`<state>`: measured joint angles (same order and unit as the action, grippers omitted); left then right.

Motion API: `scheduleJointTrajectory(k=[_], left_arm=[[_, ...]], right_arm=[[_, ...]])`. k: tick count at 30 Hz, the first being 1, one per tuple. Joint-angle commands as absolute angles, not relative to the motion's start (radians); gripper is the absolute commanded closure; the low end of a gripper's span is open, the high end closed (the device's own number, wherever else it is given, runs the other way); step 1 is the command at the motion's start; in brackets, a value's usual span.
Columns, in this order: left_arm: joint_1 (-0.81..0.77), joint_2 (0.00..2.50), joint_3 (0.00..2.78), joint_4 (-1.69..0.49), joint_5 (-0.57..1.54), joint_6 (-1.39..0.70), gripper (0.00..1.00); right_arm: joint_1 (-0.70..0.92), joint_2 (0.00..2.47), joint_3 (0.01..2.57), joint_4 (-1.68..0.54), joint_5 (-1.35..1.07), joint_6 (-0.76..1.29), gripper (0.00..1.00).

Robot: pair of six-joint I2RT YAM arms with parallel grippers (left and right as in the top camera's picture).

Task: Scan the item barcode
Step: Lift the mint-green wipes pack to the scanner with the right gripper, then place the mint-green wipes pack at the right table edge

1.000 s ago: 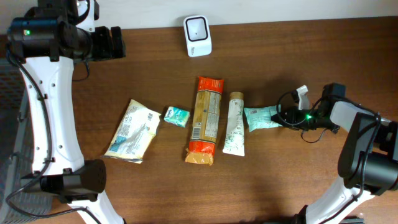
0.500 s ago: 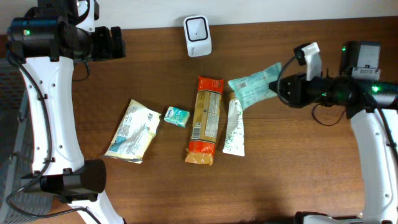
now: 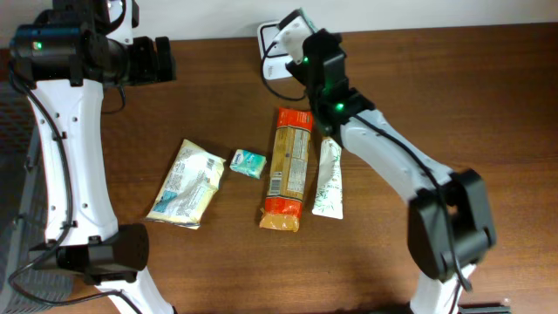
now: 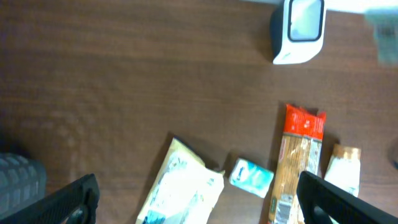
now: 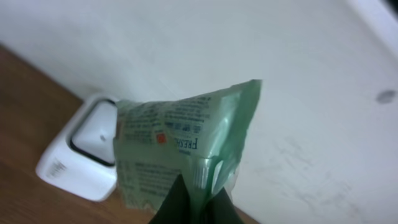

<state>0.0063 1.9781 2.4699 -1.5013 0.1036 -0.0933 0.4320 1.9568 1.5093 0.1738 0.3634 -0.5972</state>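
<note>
Right gripper [image 5: 193,204] swung across to the scanner [image 5: 84,155], jaws pinched shut on green packet [image 5: 186,143] (barcode face unclear); scan looks imminent. Left gripper [image 4: 199,205] idle, jaws wide, empty.

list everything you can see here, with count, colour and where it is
barcode scanner: 1, white with dark window, back edge of table, centre
green packet: 1, green, held up beside the scanner
orange packet: 1, orange ends and tan body, lying flat mid-table
tube: 1, white with tan cap, just right of the orange packet
small packet: 1, teal, just left of the orange packet
bag: 1, pale yellow and white, furthest left
table: 1, dark brown wood, under everything
left gripper: 1, black, open and empty, over the back left corner
right gripper: 1, black, shut on the green packet at the scanner
</note>
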Motion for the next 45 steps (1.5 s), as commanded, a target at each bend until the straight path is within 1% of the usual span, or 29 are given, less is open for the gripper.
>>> scheduleJointTrajectory(k=[1, 2, 3, 5, 6, 10, 20, 21, 23, 24, 26, 27, 29, 30, 32, 33, 34, 35, 37, 39, 41, 42, 45], left_arm=[[0.01, 1.972, 2.479, -1.498, 0.104, -0.077, 0.01], [0.01, 1.972, 2.479, -1.498, 0.104, -0.077, 0.01], [0.009, 1.972, 2.479, -1.498, 0.104, -0.077, 0.01], [0.01, 1.972, 2.479, -1.498, 0.105, -0.077, 0.01], [0.01, 1.972, 2.479, -1.498, 0.104, -0.077, 0.01], [0.01, 1.972, 2.479, -1.499, 0.105, -0.077, 0.01], [0.01, 1.972, 2.479, -1.498, 0.105, -0.077, 0.01], [0.01, 1.972, 2.479, -1.498, 0.104, -0.077, 0.01], [0.01, 1.972, 2.479, -1.498, 0.105, -0.077, 0.01], [0.01, 1.972, 2.479, -1.498, 0.105, -0.077, 0.01], [0.01, 1.972, 2.479, -1.498, 0.105, -0.077, 0.01], [0.01, 1.972, 2.479, -1.498, 0.104, -0.077, 0.01], [0.01, 1.972, 2.479, -1.498, 0.105, -0.077, 0.01], [0.01, 1.972, 2.479, -1.498, 0.104, -0.077, 0.01], [0.01, 1.972, 2.479, -1.498, 0.104, -0.077, 0.01], [0.01, 1.972, 2.479, -1.498, 0.104, -0.077, 0.01], [0.01, 1.972, 2.479, -1.498, 0.104, -0.077, 0.01], [0.009, 1.972, 2.479, -1.498, 0.105, -0.077, 0.01], [0.01, 1.972, 2.479, -1.499, 0.105, -0.077, 0.01], [0.01, 1.972, 2.479, -1.498, 0.104, -0.077, 0.01], [0.01, 1.972, 2.479, -1.498, 0.104, -0.077, 0.01], [0.01, 1.972, 2.479, -1.498, 0.104, -0.077, 0.01], [0.01, 1.972, 2.479, -1.498, 0.104, -0.077, 0.01]], right_arm=[[0.431, 2.114, 1.526, 0.466, 0.37, -1.015, 0.96], [0.431, 2.169, 1.526, 0.559, 0.348, -1.112, 0.96], [0.43, 2.243, 1.526, 0.698, 0.323, -1.199, 0.96], [0.43, 2.32, 1.526, 0.879, 0.263, -1.246, 0.96], [0.421, 2.339, 1.527, 0.903, 0.219, -1.246, 0.96], [0.385, 2.349, 1.567, 0.906, 0.185, -1.245, 0.96], [0.386, 2.349, 1.579, 0.891, 0.168, -1.242, 0.96], [0.386, 2.33, 1.578, 0.89, 0.178, -1.22, 0.96], [0.386, 2.264, 1.578, 0.869, 0.215, -1.082, 0.96], [0.386, 2.218, 1.578, 0.819, 0.242, -1.008, 0.96], [0.386, 2.111, 1.578, 0.672, 0.305, -0.779, 0.96], [0.386, 2.038, 1.578, 0.559, 0.306, -0.633, 0.96], [0.381, 1.861, 1.578, 0.252, 0.256, -0.257, 0.96], [0.355, 1.753, 1.578, 0.048, 0.205, -0.083, 0.96], [0.289, 1.622, 1.578, -0.251, 0.155, 0.087, 0.96], [0.243, 1.576, 1.578, -0.385, 0.088, 0.144, 0.96], [0.153, 1.536, 1.578, -0.558, -0.04, 0.19, 0.96], [0.055, 1.527, 1.578, -0.696, -0.119, 0.219, 0.96], [-0.125, 1.546, 1.562, -0.883, -0.202, 0.218, 0.96], [-0.29, 1.588, 1.517, -0.947, -0.253, 0.218, 0.96], [-0.425, 1.654, 1.423, -0.904, -0.262, 0.218, 0.96], [-0.473, 1.71, 1.372, -0.858, -0.256, 0.218, 0.96], [-0.555, 1.831, 1.357, -0.845, -0.25, 0.218, 0.96]])
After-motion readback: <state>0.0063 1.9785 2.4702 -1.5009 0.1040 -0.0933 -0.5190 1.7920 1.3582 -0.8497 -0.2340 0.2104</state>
